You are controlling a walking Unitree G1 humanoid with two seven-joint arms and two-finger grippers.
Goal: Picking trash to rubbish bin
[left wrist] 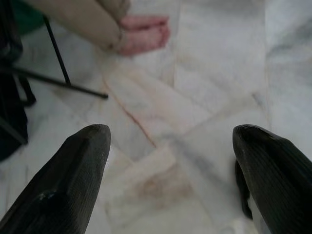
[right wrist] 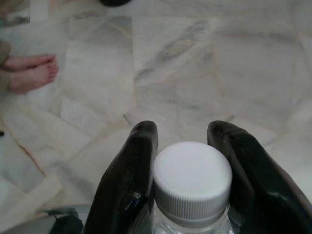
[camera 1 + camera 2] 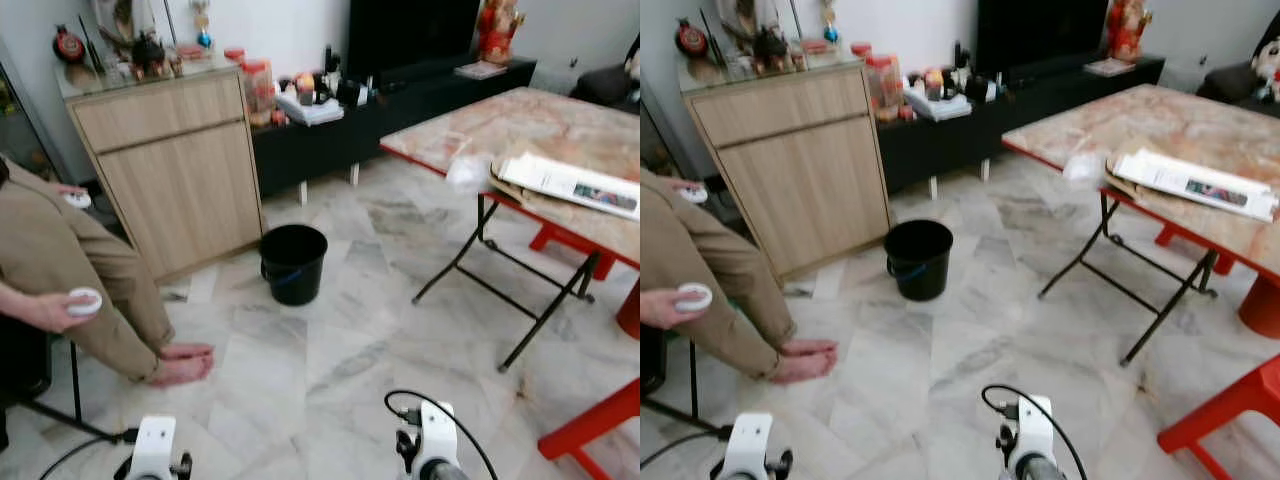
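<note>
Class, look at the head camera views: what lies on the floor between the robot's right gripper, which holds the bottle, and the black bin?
In the left eye view, only bare marble floor lies between the right gripper, shut on the bottle, and the black bin.

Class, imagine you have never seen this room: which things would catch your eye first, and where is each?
A round black plastic bucket stands on the pale marble floor, in front of the light wooden cabinet. To the robot's left sits a person in beige trousers, bare feet on the floor. In the right wrist view, the right gripper is shut on a clear plastic bottle with a white ribbed cap.
</note>
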